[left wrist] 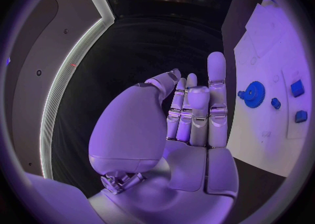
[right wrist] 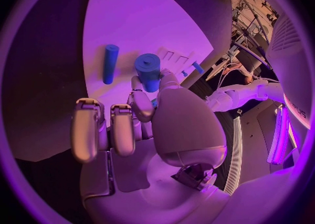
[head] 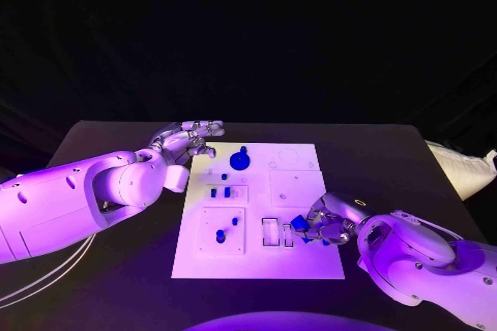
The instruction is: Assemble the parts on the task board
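Seated: a blue gear (head: 240, 159) and small blue parts (head: 220, 192) are standing in the task board (head: 300, 266) (far and left blocks)
Right hand (head: 323, 227): grasping a blue cylinder (right wrist: 148, 70) over the near slots
Left hand (head: 189, 139): hovering empty, fingers loosely together, at the far-left corner
Left: seating this cylinder, I judge

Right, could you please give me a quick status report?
Left hand open, at the task board's far-left corner. Right hand holds a blue part over its near-right area. Nothing in the way.

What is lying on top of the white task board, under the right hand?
The silver right hand holds a blue cylinder part over the white task board, beside its rectangular slots. The board surface directly beneath the hand is covered.
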